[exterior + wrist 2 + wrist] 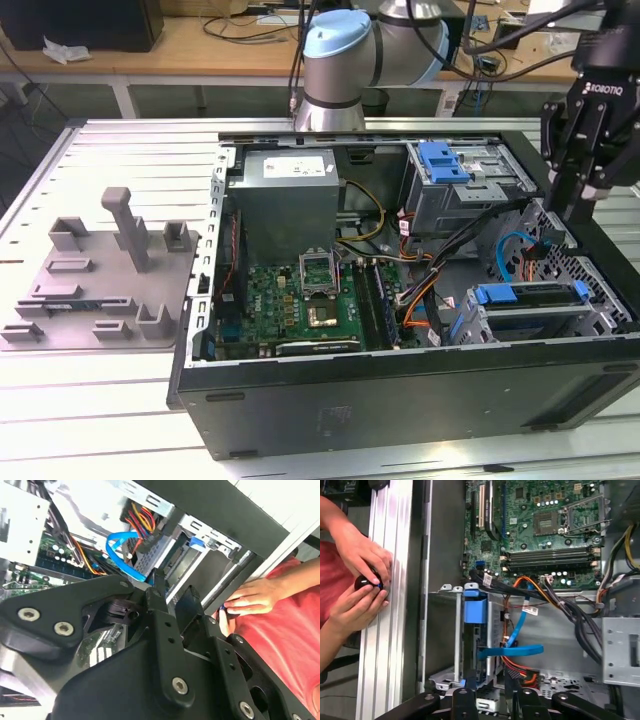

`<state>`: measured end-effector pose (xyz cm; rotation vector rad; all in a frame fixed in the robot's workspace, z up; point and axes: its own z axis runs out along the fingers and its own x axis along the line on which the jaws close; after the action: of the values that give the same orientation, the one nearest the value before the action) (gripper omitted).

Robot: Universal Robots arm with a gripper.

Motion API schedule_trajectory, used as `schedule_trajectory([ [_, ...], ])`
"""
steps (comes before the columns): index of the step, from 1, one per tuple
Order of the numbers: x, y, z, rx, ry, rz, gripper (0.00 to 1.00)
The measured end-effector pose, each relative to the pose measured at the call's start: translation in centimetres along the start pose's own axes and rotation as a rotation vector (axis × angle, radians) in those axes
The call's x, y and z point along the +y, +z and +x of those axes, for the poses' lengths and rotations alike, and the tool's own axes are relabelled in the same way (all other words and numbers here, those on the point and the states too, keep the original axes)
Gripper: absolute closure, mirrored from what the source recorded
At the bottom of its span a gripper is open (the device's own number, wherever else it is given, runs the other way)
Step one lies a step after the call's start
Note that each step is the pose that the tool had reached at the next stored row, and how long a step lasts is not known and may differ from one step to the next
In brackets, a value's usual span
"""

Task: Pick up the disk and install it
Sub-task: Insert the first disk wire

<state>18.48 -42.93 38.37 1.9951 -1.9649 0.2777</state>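
The disk (pixel 530 312) stands on its edge in the metal drive cage at the near corner of the open computer case, on the exterior view's right. Its blue carrier frame (pixel 530 293) runs along its top edge. In the first wrist view the disk (pixel 474 612) is seen edge-on inside the cage, blue frame end up. My black gripper (pixel 570 212) hangs above the case's wall, higher than the disk and apart from it. In the second wrist view the gripper (pixel 172 587) has its fingers close together with nothing between them.
The case holds a grey power-supply box (pixel 285 200), a green motherboard (pixel 300 305), a blue bracket (pixel 443 160) on the far cage and a looping blue cable (pixel 512 650). A grey parts fixture (pixel 100 275) lies beside it. A person's hands (pixel 362 575) rest on the table edge.
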Motion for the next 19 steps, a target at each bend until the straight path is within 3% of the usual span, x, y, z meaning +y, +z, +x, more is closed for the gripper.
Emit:
schedule_trajectory([
  [5, -0.68, -0.34, -0.90, 0.0026, 0.003, 0.0015, 0.64],
  [13, -1.61, -0.47, -1.17, 0.0004, 0.031, -0.0039, 0.64],
  [19, -1.78, -0.49, -1.27, 0.0074, 0.032, -0.0041, 0.64],
])
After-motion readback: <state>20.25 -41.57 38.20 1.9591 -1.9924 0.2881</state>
